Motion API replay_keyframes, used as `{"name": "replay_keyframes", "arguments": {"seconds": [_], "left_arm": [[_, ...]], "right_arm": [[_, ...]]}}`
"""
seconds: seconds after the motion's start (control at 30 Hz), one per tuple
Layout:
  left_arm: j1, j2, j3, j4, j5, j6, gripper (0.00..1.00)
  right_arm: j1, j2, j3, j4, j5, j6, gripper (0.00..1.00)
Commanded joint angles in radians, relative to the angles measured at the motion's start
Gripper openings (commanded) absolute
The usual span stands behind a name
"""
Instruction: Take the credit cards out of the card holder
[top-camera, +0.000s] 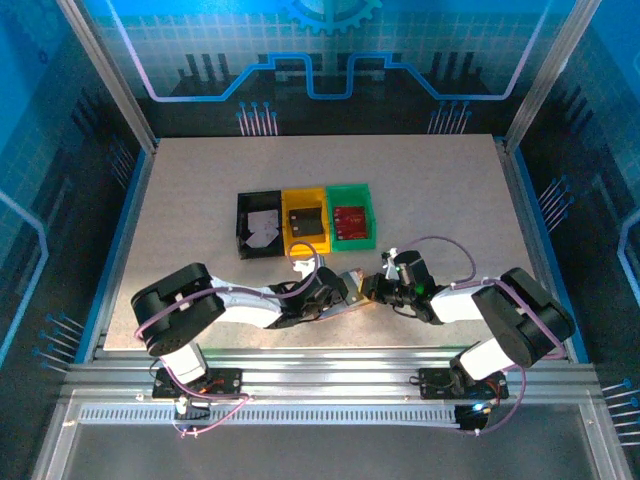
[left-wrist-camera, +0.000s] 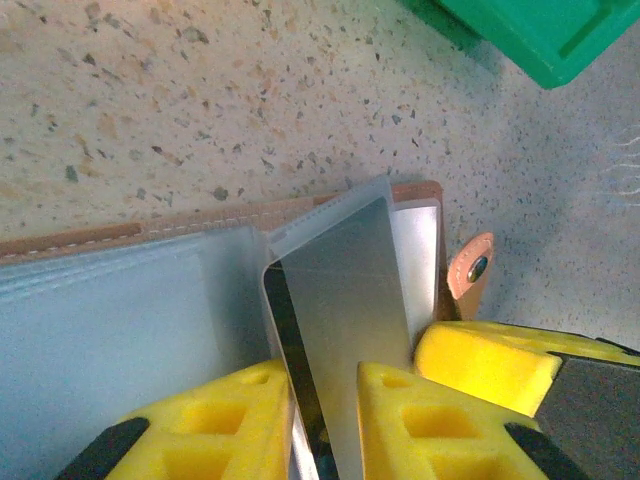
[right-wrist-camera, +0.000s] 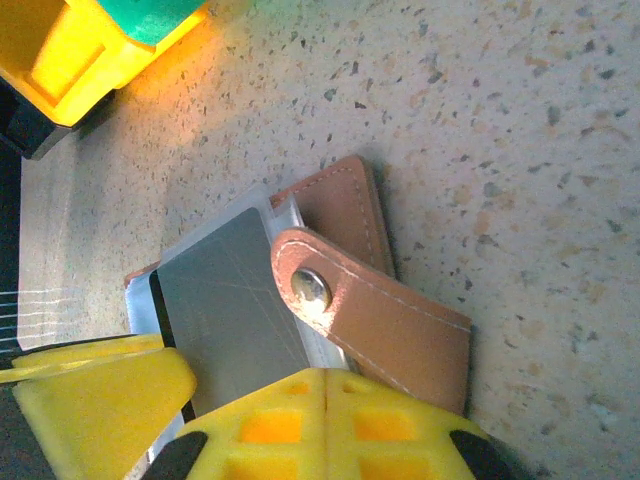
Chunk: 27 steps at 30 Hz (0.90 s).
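The tan card holder (top-camera: 354, 297) lies open near the front of the table, between my two grippers. In the left wrist view its clear sleeves (left-wrist-camera: 120, 300) fan out, and a grey credit card (left-wrist-camera: 340, 300) with a dark edge stands in one sleeve. My left gripper (left-wrist-camera: 320, 378) has a yellow finger on each side of that card and is part open. My right gripper (right-wrist-camera: 325, 378) has its pads pressed together on the card holder's edge, just below the snap strap (right-wrist-camera: 370, 310). Both grippers, left (top-camera: 337, 290) and right (top-camera: 373, 290), nearly touch.
Three small trays stand in a row behind the card holder: black (top-camera: 244, 226) with a white card, yellow (top-camera: 306, 198) with a dark card, green (top-camera: 352, 192) with a red card. The green tray's corner (left-wrist-camera: 560, 40) is close by. Metal rails border the table.
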Motion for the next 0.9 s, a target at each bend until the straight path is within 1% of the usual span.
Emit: {"name": "replay_keyframes", "arguments": {"seconds": [0.0,0.2,0.3,0.43,0.53,0.63,0.87], "left_arm": [[-0.01,-0.028,-0.032,0.069,-0.021,-0.004,0.23],[-0.013,-0.038,-0.044,0.087,-0.034,-0.003,0.18],[-0.015,-0.042,-0.053,0.099,-0.043,-0.006,0.14],[-0.016,-0.048,-0.063,0.108,-0.051,-0.01,0.13],[-0.016,-0.054,-0.07,0.109,-0.059,-0.012,0.09],[-0.018,-0.06,-0.076,0.109,-0.068,-0.013,0.01],[-0.018,-0.09,-0.075,0.068,-0.082,-0.015,0.0]], "right_arm": [[0.021,0.041,-0.028,-0.077,0.017,0.008,0.0],[0.025,0.041,-0.029,-0.076,0.019,0.011,0.0],[0.026,0.039,-0.028,-0.08,0.021,0.012,0.0],[0.026,0.038,-0.028,-0.079,0.023,0.013,0.0],[0.026,0.037,-0.028,-0.079,0.023,0.015,0.0],[0.026,0.036,-0.029,-0.08,0.024,0.017,0.0],[0.028,0.024,-0.031,-0.096,0.039,0.016,0.0]]}}
